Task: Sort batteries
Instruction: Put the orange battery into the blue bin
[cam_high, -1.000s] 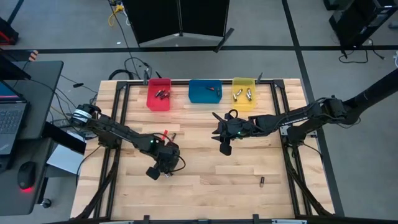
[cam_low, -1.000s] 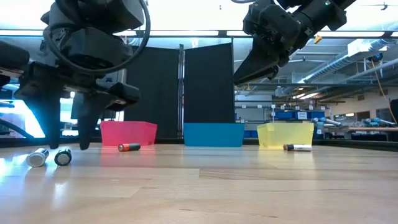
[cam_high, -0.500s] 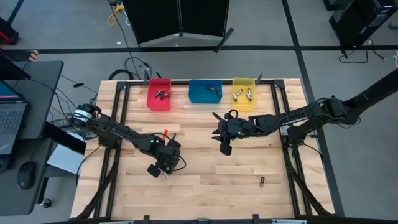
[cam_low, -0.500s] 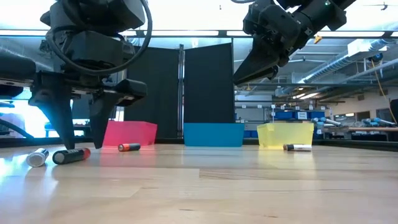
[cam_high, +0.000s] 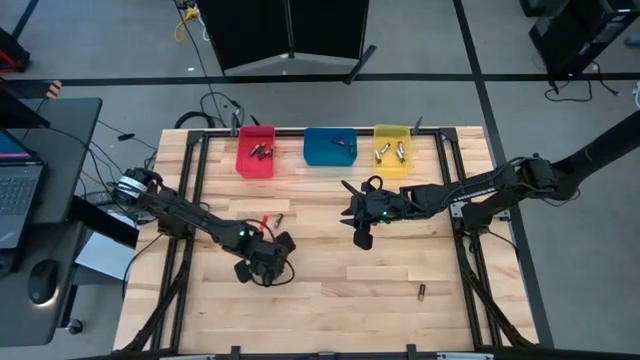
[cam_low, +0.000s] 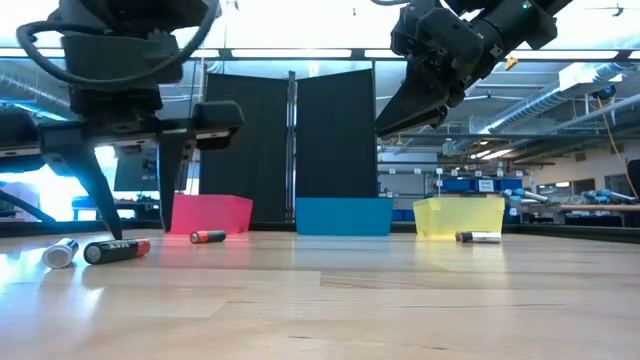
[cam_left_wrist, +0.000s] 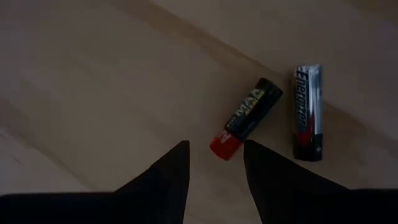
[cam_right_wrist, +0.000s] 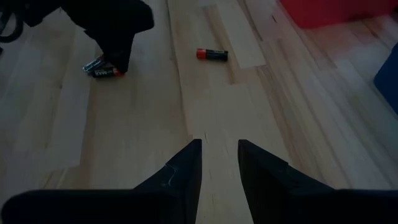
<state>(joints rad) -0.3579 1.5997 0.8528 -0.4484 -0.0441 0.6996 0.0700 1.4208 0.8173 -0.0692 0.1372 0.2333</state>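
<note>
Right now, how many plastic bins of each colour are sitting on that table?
Red bin: 1
Blue bin: 1
Yellow bin: 1
Total: 3 bins, in a row along the table's far edge.

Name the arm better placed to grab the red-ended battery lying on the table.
Left. The left gripper hovers open right over the red-ended battery, while the right gripper hangs raised mid-table, farther away.

The left gripper hangs low above the table's front-left area, fingers parted and pointing down. The right gripper hovers mid-table, fingers slightly apart.
</note>
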